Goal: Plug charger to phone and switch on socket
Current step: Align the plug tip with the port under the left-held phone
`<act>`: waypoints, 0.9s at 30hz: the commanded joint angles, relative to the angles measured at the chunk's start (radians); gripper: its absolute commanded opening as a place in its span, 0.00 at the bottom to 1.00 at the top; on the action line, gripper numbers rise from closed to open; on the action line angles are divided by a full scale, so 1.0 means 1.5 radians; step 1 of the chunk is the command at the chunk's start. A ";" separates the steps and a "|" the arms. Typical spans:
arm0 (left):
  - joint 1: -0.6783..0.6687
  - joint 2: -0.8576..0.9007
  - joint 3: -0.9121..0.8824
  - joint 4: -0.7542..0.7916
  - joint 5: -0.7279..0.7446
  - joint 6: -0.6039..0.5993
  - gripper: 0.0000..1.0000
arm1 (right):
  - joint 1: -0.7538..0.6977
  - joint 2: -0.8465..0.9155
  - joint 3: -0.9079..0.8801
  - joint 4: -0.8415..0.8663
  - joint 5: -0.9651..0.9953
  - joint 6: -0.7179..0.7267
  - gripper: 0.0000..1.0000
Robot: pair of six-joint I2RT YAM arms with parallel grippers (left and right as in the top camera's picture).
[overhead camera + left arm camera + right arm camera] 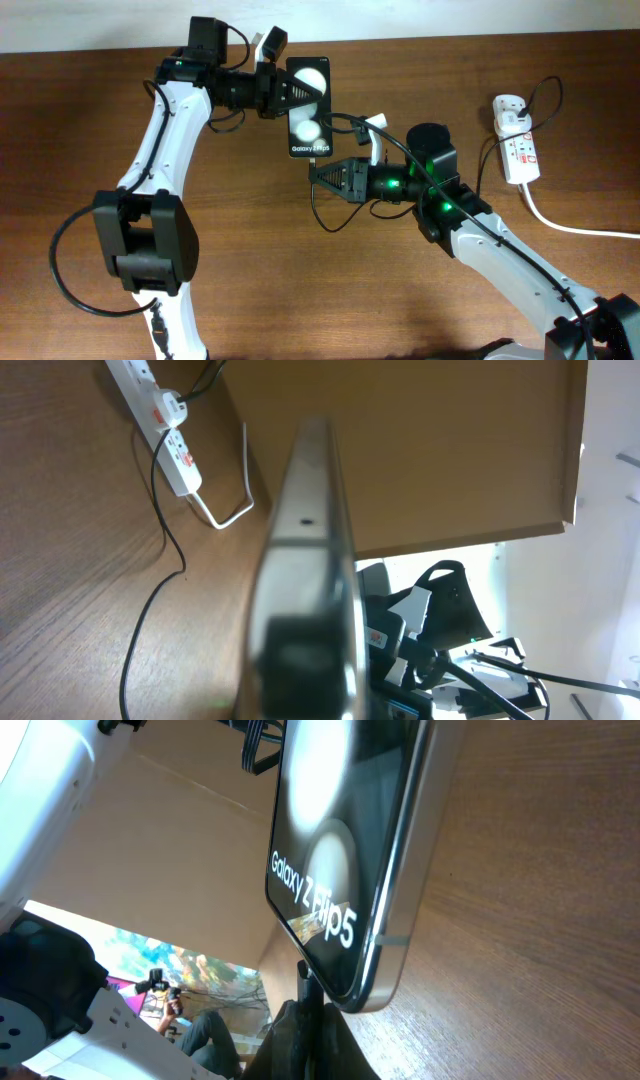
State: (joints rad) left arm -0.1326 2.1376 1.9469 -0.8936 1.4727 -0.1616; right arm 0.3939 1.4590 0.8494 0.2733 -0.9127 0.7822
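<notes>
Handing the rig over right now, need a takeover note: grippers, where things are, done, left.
Grippers: left gripper shut on the phone, right gripper shut on the charger tip, which sits at the phone's bottom edge.
The socket lies on the table beyond the right arm, no gripper near it.
Done: phone and charger gripped, brought together.
Left: seating unconfirmed, so finish the plug-in, then switch on the socket.

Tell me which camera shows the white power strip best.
The overhead view: the whole power strip lies in sight with its plug and cord. The left wrist view catches it small in a corner, one end cropped. The right wrist view misses it.
</notes>
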 commanded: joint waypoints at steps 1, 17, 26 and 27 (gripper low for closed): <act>-0.005 0.000 0.001 0.001 0.023 -0.006 0.00 | 0.004 0.005 0.002 0.007 0.006 0.004 0.04; -0.006 0.000 0.001 0.048 0.058 -0.006 0.00 | 0.003 0.005 0.002 0.039 -0.050 0.028 0.04; -0.006 0.000 0.001 0.049 0.059 -0.006 0.00 | -0.034 0.005 -0.018 0.038 -0.090 0.006 0.04; -0.006 0.000 0.001 0.049 0.058 -0.006 0.00 | -0.037 0.005 -0.024 0.047 -0.092 0.006 0.04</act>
State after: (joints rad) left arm -0.1383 2.1376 1.9469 -0.8249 1.5116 -0.1726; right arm 0.3546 1.4593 0.8379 0.3241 -1.0233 0.8082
